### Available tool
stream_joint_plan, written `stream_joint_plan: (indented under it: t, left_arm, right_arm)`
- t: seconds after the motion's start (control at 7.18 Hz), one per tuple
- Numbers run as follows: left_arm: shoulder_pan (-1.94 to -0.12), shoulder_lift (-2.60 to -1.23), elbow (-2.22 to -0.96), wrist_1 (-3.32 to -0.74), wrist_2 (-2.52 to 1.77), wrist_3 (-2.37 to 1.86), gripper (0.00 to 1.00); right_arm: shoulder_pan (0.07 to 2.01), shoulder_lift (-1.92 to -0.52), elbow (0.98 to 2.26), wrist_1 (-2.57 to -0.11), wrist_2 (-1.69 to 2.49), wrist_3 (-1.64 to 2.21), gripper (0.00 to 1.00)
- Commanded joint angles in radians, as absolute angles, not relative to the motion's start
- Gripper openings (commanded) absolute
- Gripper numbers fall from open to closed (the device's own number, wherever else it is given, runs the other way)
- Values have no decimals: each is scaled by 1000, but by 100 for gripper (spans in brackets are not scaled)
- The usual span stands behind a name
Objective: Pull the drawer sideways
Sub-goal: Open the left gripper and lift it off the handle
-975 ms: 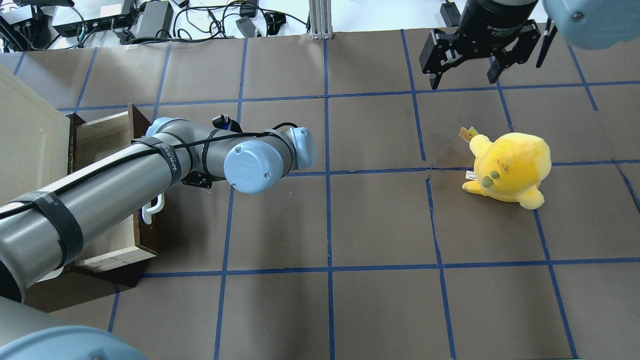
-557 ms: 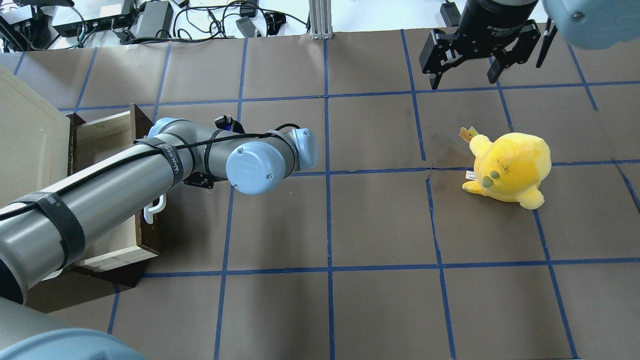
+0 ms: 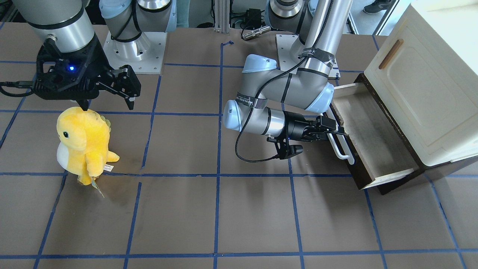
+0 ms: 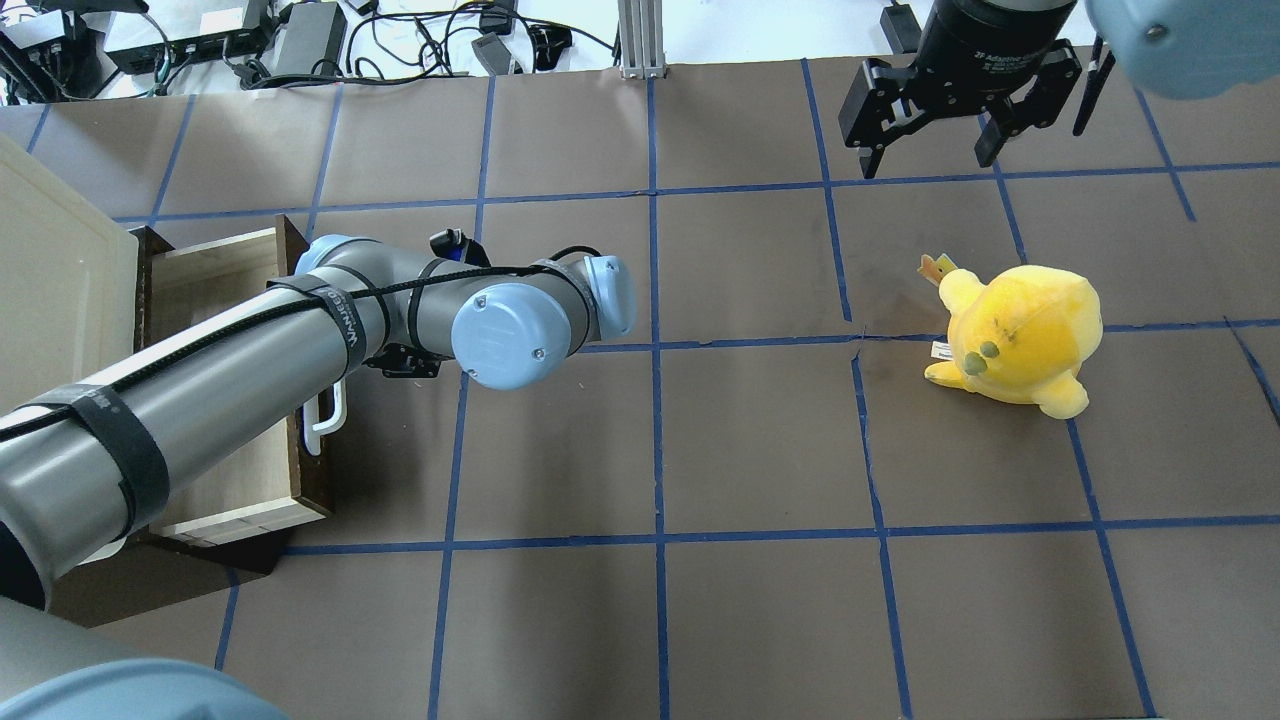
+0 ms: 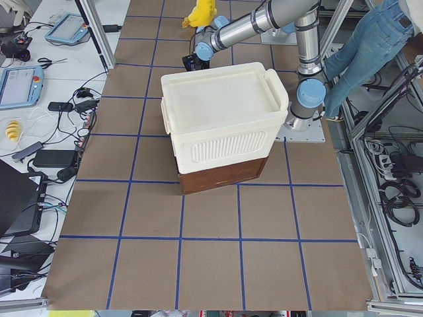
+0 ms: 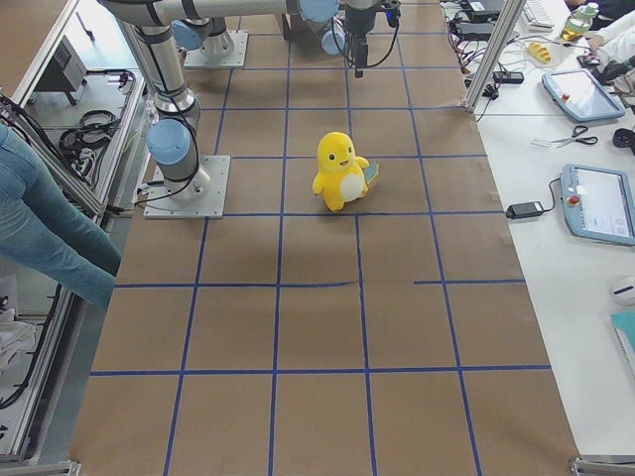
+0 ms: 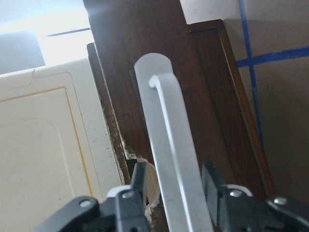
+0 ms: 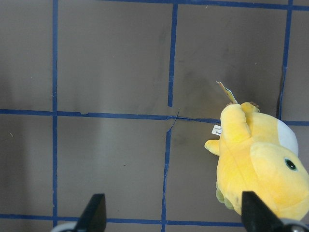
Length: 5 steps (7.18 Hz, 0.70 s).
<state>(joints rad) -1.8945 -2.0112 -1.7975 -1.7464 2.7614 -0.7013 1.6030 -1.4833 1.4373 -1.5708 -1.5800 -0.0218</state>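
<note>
Now the drawer (image 4: 222,268) sits at the robot's left end of the table (image 4: 760,450), pulled well out from under the cream-white cabinet (image 3: 422,93), with its pale wood interior open to view. Its dark front faces the table's middle.

Versus 1.0 s ago in the overhead view, the drawer front has slid further out toward the table centre, and more interior shows at the far end. The white bar handle (image 4: 326,420) has moved with it by the same small amount.

The left gripper (image 3: 338,130) is level with the drawer front, reaching in sideways. Its jaws are opening around the handle near its far end; the wrist view shows a finger clear of the bar on each side. The left arm's wrist has stayed almost still.

The right gripper (image 4: 927,165) hangs over the far right part of the table with its jaws spread wide and nothing between them. Its position matches the earlier frames.

The yellow plush toy (image 4: 1015,335) stands upright on the table below and near the right gripper, apart from it, and has not moved.
</note>
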Motion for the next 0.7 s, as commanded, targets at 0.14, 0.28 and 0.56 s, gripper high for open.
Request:
stream_joint_plan:
  t: [0.14, 0.28, 0.56]
  left_arm:
    - [-1894, -1990, -1760, -1741, 2691, -692, 100]
    - [-1891, -1976, -1715, -1740, 2606, -655, 100]
    - [-1893, -1918, -1610, -1740, 2400, -544, 100]
  right_arm:
    - [1603, -1483, 1437, -1571, -1580, -21, 100]
    - [1603, -1483, 1437, -1571, -1580, -21, 100]
    - [1603, -1483, 1437, -1571, -1580, -21, 100]
